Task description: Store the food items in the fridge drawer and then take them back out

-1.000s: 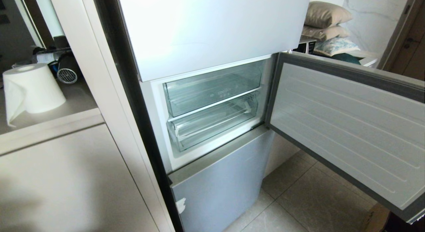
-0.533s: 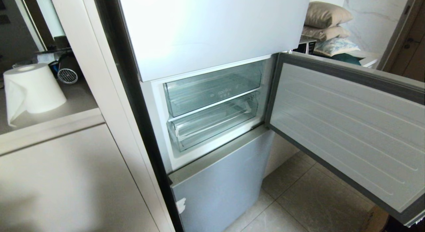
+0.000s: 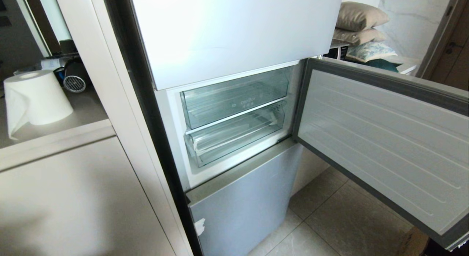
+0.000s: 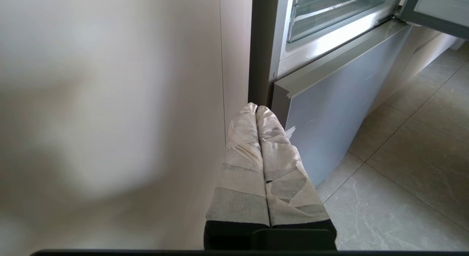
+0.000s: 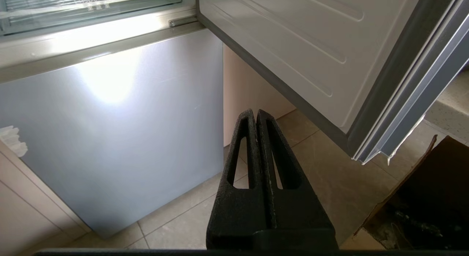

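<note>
Left gripper point(image 4: 256, 108), tape-wrapped, clenched empty, low by silver-blue lower fridge door panel point(image 4: 329, 113); right gripper point(image 5: 255, 112) likewise but black, without tape; wide clear plastic fridge drawer point(image 3: 234, 136) pushed in behind open door, awaiting pull; food unseen

Two clear fridge drawers point(image 3: 234, 100), one open door point(image 3: 381, 146), one paper roll point(image 3: 34, 98), three stacked pillows point(image 3: 361, 28), two robot hands point(image 4: 256, 108).

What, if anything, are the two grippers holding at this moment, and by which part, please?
Nothing is held. The left gripper and the right gripper are both shut on empty air, low in front of the fridge's closed bottom door.
</note>
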Robot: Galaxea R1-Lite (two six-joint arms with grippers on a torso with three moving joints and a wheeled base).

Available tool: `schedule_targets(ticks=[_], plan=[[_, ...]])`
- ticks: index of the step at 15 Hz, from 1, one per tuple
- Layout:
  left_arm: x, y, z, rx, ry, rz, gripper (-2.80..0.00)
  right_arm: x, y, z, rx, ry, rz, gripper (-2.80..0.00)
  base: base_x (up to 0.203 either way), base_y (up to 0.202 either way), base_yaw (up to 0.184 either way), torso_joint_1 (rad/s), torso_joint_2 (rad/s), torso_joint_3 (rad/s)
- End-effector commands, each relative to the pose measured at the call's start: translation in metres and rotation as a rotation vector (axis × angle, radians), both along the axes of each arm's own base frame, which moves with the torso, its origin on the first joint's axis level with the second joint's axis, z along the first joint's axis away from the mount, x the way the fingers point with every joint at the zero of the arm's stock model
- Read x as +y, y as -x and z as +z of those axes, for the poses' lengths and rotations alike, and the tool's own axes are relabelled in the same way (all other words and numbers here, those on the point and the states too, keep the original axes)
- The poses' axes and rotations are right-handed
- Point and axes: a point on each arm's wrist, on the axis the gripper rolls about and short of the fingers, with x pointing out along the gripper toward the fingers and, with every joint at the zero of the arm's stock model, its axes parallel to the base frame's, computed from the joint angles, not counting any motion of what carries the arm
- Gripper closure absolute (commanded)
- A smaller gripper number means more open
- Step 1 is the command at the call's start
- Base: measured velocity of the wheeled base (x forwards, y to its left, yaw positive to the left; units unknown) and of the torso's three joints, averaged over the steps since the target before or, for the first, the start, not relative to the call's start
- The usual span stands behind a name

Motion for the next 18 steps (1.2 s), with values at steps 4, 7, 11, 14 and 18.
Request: schedule_targets(ticks=[4, 7, 11, 14, 18], plan=[[0.0, 0.0, -0.0002, 0.0, 0.0, 0.0, 0.0, 0.0, -0.0001, 0.0, 0.001, -0.001, 0.0, 0.0, 0.0, 0.0, 0.0, 0.0, 0.0, 0.0], [0.0, 0.0, -0.0002, 0.0, 0.0, 0.0, 0.0, 0.0, -0.0001, 0.0, 0.001, -0.003, 0.0, 0.0, -0.002, -0.001, 0.071, 0.001, 0.0, 0.003], [0.0, 0.0, -0.0002, 0.0, 0.0, 0.002, 0.0, 0.0, -0.0001, 0.0, 0.001, -0.003, 0.0, 0.0, 0.001, -0.007, 0.173, 0.0, 0.0, 0.004], [0.0, 0.0, -0.0002, 0.0, 0.0, -0.001, 0.0, 0.0, -0.0001, 0.0, 0.001, -0.003, 0.0, 0.0, 0.001, -0.007, 0.177, 0.001, 0.0, 0.001], [0.0, 0.0, -0.0002, 0.0, 0.0, 0.001, 0.0, 0.0, -0.0001, 0.0, 0.001, -0.003, 0.0, 0.0, 0.002, -0.006, 0.175, 0.001, 0.01, 0.002]])
